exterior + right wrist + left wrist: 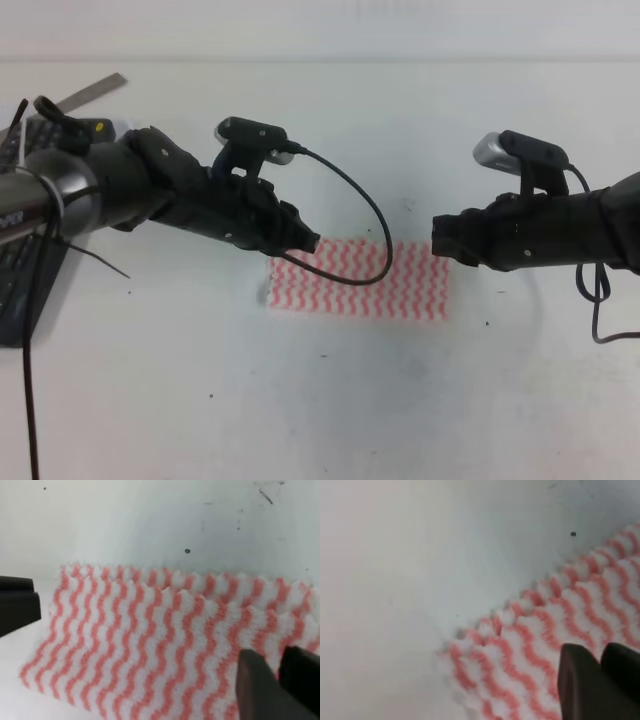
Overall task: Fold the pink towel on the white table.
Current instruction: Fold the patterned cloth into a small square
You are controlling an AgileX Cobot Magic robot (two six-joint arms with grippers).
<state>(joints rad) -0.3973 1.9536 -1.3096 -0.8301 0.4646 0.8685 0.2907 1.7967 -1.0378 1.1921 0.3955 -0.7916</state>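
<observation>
The pink towel is seen lying flat near the middle of the white tabletop, folded into a wide strip with a second zigzag edge visible just behind the front layer in the right wrist view. Its upper left corner is covered by the left end effector, and its right edge is met by the right end effector; a black cable is looped across part of the cloth.

In the left wrist view only two dark fingertips are shown at the lower right, set close together above the towel with a narrow slit between them; nothing is seen clamped there. In the right wrist view the right fingertips are likewise cut off by the frame, nearly closed, with no cloth visibly pinched. Whether either pair touches the towel cannot be told.

At the left edge of the tabletop a dark keyboard is partly hidden behind the left arm and cropped by the frame. A grey ruler is laid near the far left corner.
</observation>
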